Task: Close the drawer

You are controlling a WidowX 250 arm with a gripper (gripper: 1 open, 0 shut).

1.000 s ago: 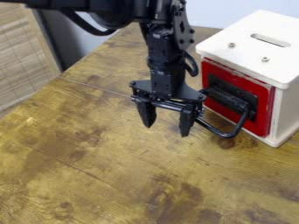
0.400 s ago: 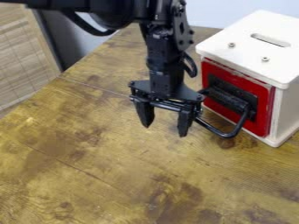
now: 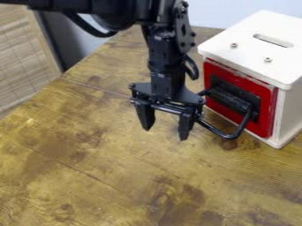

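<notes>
The drawer (image 3: 238, 94) has a red front with a black panel and sits in a white box (image 3: 262, 53) at the right. Its black U-shaped bar handle (image 3: 227, 130) juts out toward the left over the table. My gripper (image 3: 164, 124) hangs just left of the handle, pointing down, with its two black fingers apart and nothing between them. Its right finger (image 3: 184, 125) is close beside the handle's outer bar; I cannot tell if they touch.
The worn wooden table (image 3: 106, 168) stretches to the left and front. A woven blind or mat (image 3: 24, 53) stands at the far left. The white box has a slotted top (image 3: 275, 41).
The gripper has shifted very slightly left and down; otherwise nothing has visibly changed.
</notes>
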